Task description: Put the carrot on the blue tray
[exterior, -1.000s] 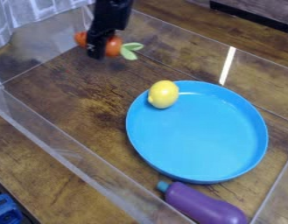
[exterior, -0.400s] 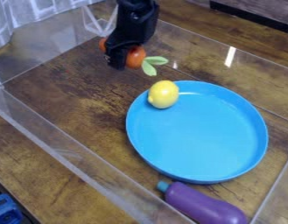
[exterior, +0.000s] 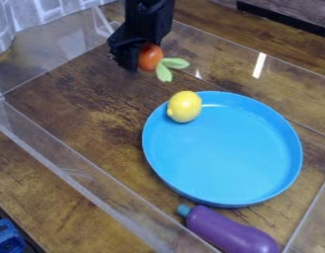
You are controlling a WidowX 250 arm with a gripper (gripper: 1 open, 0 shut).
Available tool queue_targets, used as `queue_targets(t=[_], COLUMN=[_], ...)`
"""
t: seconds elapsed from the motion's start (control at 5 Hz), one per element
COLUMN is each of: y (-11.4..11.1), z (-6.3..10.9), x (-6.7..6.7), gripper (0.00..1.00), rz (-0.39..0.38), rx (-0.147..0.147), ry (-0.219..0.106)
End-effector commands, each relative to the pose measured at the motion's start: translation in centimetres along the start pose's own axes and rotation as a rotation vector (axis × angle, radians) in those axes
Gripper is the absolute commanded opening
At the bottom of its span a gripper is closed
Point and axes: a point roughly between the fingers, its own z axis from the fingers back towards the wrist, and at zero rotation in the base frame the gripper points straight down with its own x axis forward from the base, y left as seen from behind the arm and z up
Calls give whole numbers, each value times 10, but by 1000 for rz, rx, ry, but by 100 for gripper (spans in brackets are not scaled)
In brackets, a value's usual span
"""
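Overhead, 1 carrot (exterior: 153, 59) clenched in the jaws, 1 blue tray (exterior: 231, 153), 1 lemon (exterior: 185, 106), 1 eggplant (exterior: 231, 232)

The arm is black throughout: a boxy, matte black wrist block ending in a gripper (exterior: 135, 56) with short, dark, stubby fingers.

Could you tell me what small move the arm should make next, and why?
Probably carry on toward the blue tray: the gripper is shut on the carrot, lifted above the wood, short of the rim. Aim for the open blue area, clear of the lemon.
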Motion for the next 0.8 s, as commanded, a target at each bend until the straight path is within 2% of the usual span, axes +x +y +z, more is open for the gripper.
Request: queue_targets(t=[0.0, 0.2, 0.4, 0.6], y=[6, 14, 19, 18], z=[24, 29, 28, 1], x=[-24, -22, -16, -17], gripper=[0, 100, 100, 100], rz=[35, 6, -13, -10], rx=[96, 110, 112, 106], ry=[28, 22, 21, 21])
